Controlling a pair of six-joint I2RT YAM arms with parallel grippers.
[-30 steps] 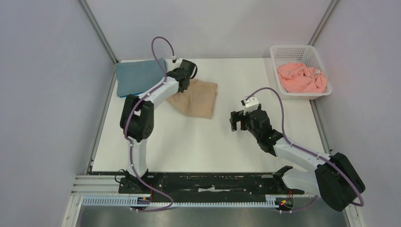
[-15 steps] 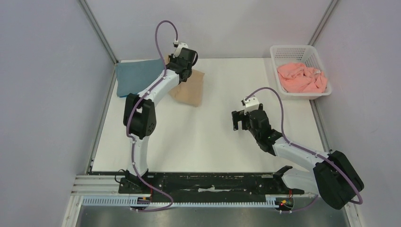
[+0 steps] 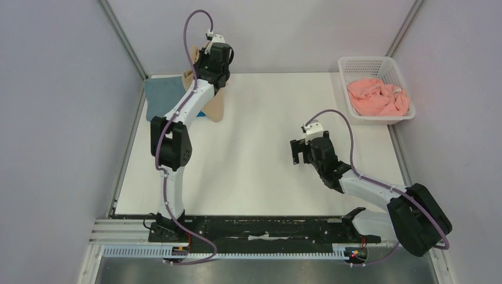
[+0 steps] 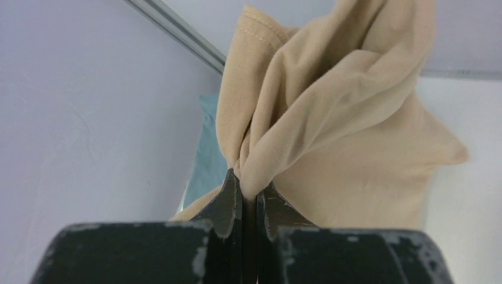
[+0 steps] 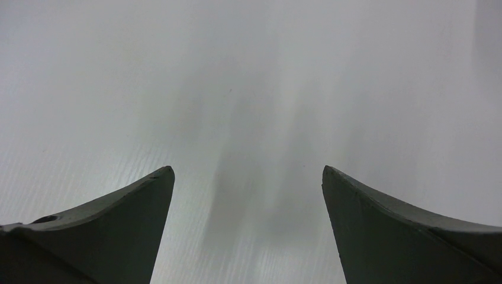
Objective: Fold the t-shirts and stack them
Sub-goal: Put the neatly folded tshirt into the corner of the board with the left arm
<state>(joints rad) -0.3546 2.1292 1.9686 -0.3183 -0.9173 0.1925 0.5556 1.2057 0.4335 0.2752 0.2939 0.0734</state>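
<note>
- At the table's (image 3: 254,171) far left corner, the tan tee (image 4: 331,118) hangs bunched from the left gripper (image 4: 248,184), whose jaws are clenched on a gathered fold of it.
- Just beside it lies the slate-blue tee (image 3: 158,97), folded flat on the table, likely the base of the stack.
- The pink tee (image 3: 377,96) lies crumpled in the white basket (image 3: 362,60) at the far right, not yet folded.
- The right gripper (image 3: 299,152) hovers mid-table, jaws spread and empty.
- Nothing blocks the way, but the bunched tan tee may need smoothing once set down.
</note>
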